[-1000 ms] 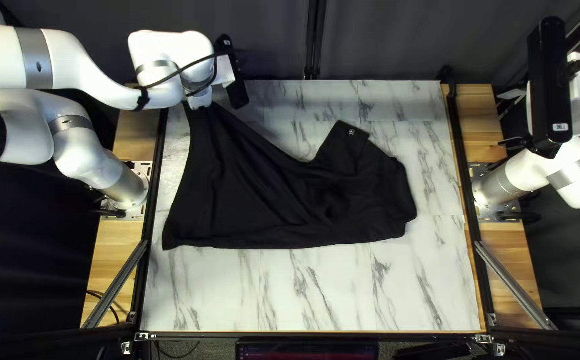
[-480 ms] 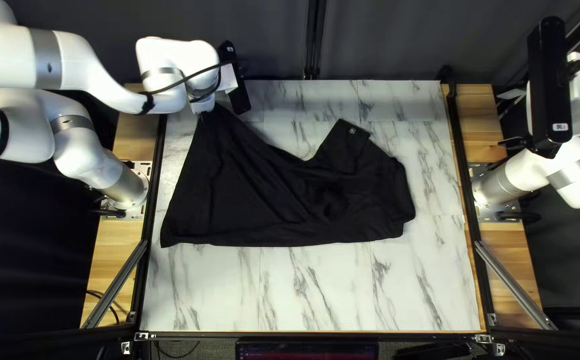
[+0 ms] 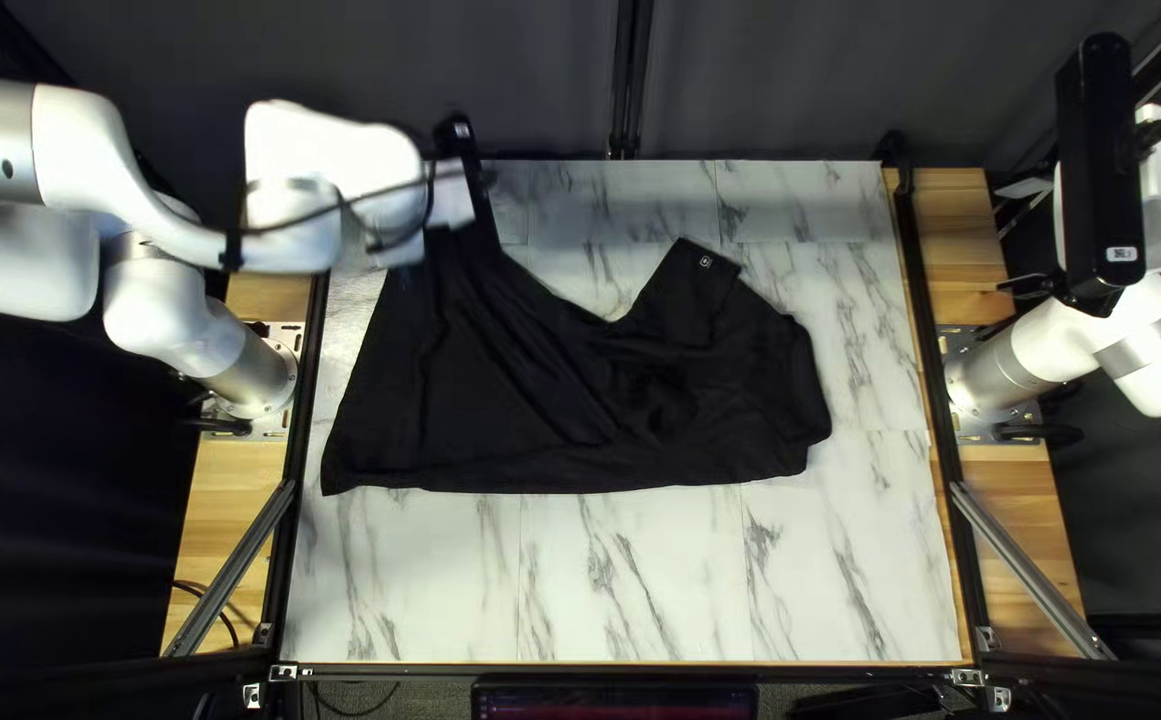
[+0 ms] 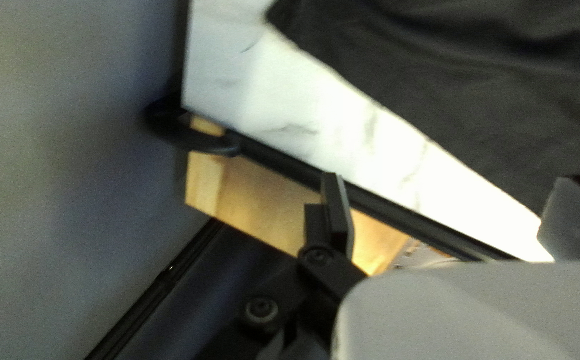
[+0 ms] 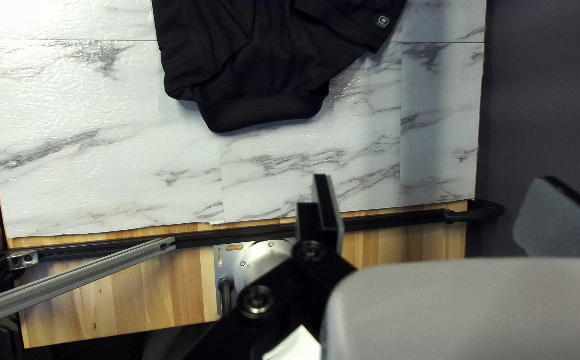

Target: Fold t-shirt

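Screen [image 3: 614,703] sits at the bottom centre of the top left view, just past the near edge of the marble-patterned table [image 3: 634,587]. Farther in, across the middle of that view, lies the black T-shirt [image 3: 514,400]. Its long, fairly straight side faces the near edge. Its right end is bunched in overlapping layers, and a sleeve [image 3: 694,300] with a small pale mark points toward the far edge; its upper-left part reaches up to the left arm [image 3: 60,147].

At the right of the top left view, the right gripper [image 3: 1018,238] hangs near the table's side with its fingers spread wide. In the right wrist view, the shirt's banded end lies ahead of them, well apart.

At the upper left of the top left view, the left gripper [image 3: 400,250] is beside the shirt's upper-left part. Its wrist view shows its two fingers spread apart, with black cloth beyond them. Behind everything, a dark curtain [image 3: 767,80] fills the top.
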`<state>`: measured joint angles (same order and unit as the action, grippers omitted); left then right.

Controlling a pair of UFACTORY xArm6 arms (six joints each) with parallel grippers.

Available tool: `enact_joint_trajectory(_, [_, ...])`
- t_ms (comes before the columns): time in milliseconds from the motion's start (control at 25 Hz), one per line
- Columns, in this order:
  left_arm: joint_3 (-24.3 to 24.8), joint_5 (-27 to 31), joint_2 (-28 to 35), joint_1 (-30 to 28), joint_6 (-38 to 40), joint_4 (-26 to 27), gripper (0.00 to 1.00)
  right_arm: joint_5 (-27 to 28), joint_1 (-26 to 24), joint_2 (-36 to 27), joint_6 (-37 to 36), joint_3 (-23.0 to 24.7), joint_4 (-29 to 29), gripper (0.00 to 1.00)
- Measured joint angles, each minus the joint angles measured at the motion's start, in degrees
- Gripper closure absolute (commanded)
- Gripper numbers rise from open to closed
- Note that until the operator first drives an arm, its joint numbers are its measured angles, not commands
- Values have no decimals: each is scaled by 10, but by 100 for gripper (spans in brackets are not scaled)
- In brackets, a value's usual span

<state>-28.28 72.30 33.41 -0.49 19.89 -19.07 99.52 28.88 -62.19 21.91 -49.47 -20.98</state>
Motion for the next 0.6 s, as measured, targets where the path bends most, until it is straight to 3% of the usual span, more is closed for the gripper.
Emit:
enact_joint_trajectory(320, [-40, 21, 14, -55, -10, 15, 0, 0, 0, 0, 0, 0, 0, 0])
enact_joint_trajectory(600, [-104, -88, -105, -22, -65, 15, 0, 0, 0, 0, 0, 0, 0, 0])
